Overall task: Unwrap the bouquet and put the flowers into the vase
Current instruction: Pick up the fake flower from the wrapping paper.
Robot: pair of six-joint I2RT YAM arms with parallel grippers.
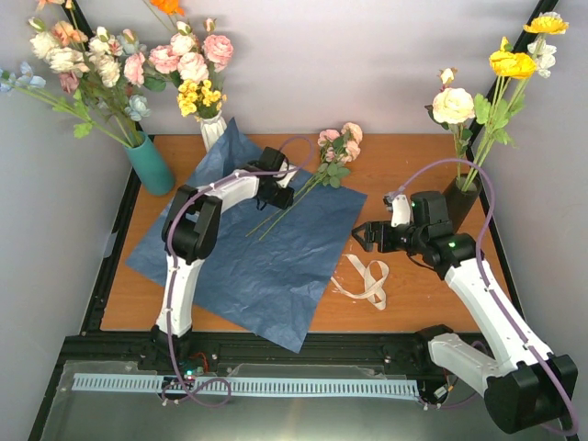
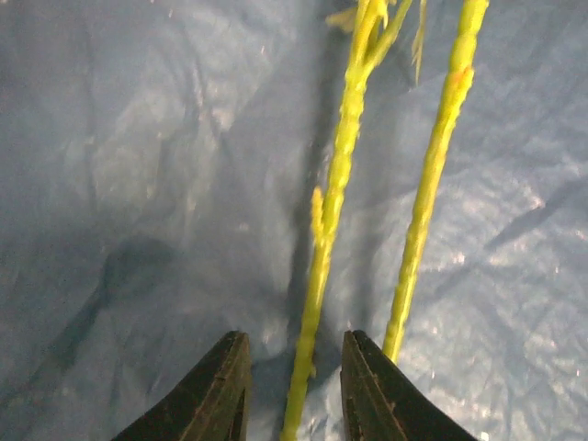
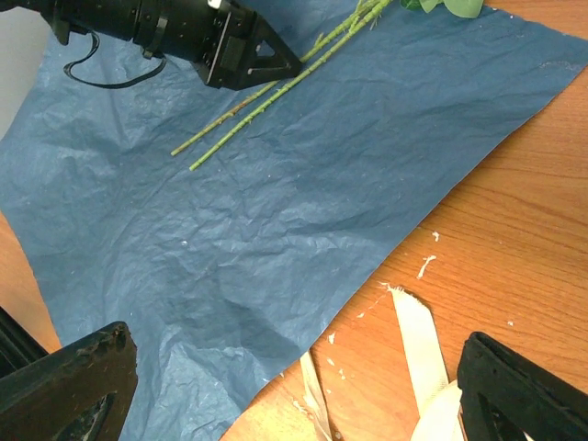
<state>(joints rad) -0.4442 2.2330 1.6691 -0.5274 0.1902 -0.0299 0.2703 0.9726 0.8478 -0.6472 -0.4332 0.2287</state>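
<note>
The bouquet lies undone. Its dark-blue paper (image 1: 266, 266) is spread flat on the table, and the beige ribbon (image 1: 369, 280) lies loose to the paper's right. A few pink and cream flowers (image 1: 336, 149) rest just past the paper's far edge, their green stems (image 3: 248, 106) running down-left. My left gripper (image 2: 296, 338) is low over the paper, closing, its jaws either side of one stem (image 2: 320, 266) without touching it. A second stem (image 2: 427, 202) lies just outside the right finger. The dark vase (image 1: 457, 197) stands at the right and holds yellow and cream blooms. My right gripper (image 3: 294, 367) hangs wide open over the paper's edge.
A teal vase (image 1: 152, 165) and a white vase (image 1: 213, 129), both full of flowers, stand at the back left. Bits of ribbon fray lie on the wooden table (image 3: 542, 230) near the ribbon (image 3: 418, 335). Walls close in on both sides.
</note>
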